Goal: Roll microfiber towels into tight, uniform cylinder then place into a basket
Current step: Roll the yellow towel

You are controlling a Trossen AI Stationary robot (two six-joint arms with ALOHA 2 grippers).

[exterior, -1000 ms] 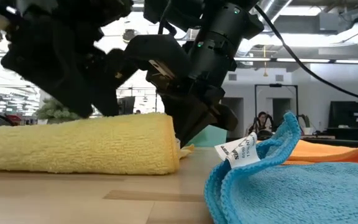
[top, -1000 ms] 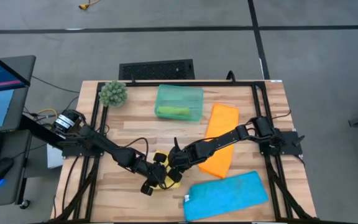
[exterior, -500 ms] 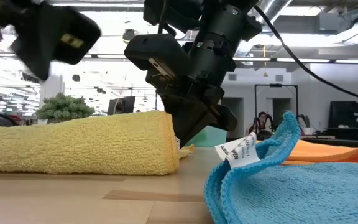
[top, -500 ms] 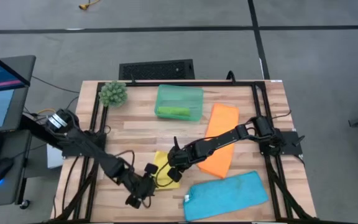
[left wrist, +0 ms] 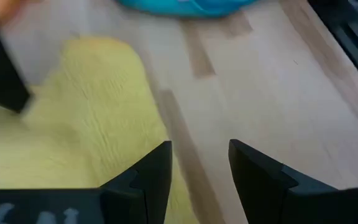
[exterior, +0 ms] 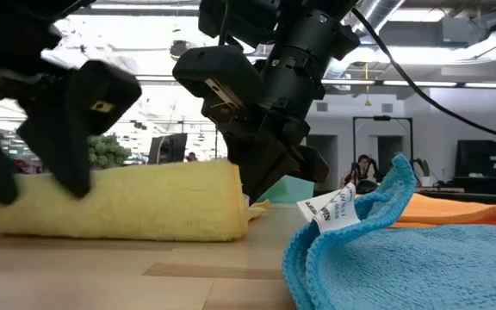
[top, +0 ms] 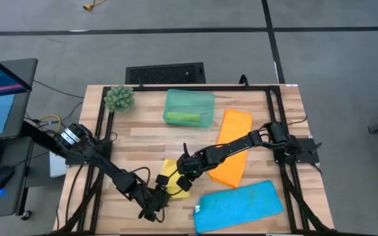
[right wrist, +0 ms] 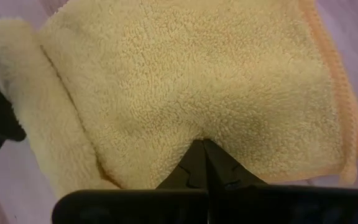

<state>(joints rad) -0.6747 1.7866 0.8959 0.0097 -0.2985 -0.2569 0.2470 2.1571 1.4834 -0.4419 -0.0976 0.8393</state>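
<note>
Left gripper partly masking yellow towel

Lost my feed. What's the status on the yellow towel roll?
Right gripper jaws shut, pressing yellow towel. Left gripper jaws open, empty, at its near end. Blue towel lies close alongside.

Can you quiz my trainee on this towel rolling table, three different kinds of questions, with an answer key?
1. True or false: the right gripper is shut, its tips pressed on the yellow towel.
2. Which towel already lies in the basket? A) orange B) green C) blue
3. Fill in: the left gripper is open, with nothing between its fingers, at the near edge of the ____ towel.

Key:
1. True.
2. B: the green towel lies rolled inside; the orange towel and the blue towel lie flat on the table.
3. Yellow.
</note>
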